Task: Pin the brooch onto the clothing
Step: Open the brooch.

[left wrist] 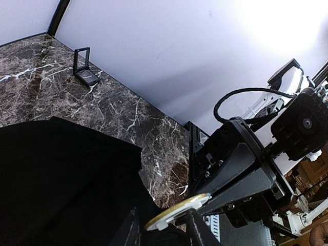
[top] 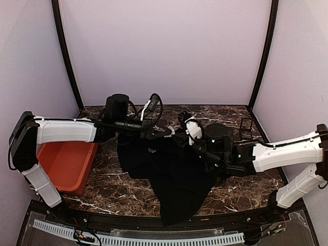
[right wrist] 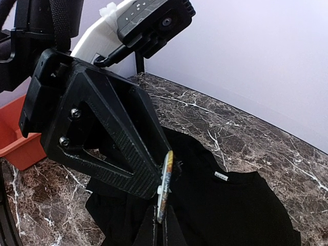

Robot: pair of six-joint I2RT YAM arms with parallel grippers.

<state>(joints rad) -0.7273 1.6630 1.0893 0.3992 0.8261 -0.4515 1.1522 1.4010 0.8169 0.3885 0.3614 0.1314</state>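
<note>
The black T-shirt [top: 174,179] lies crumpled on the marble table, its white neck label [right wrist: 221,176] up; the starburst print is hidden. The round brooch [right wrist: 165,179] is seen edge-on, with a gold rim and a white back. My right gripper [right wrist: 163,218] is shut on its lower edge, high above the shirt [right wrist: 230,210]. My left gripper [left wrist: 163,225] meets it from the left. Its fingers [right wrist: 113,133] touch the brooch's [left wrist: 177,209] back and are partly open. In the top view both grippers [top: 154,134] [top: 180,137] meet.
An orange bin [top: 66,161] stands at the table's left edge under the left arm. A small open black box [top: 246,128] stands at the back right, also in the left wrist view [left wrist: 84,69]. Pale walls close the table on three sides.
</note>
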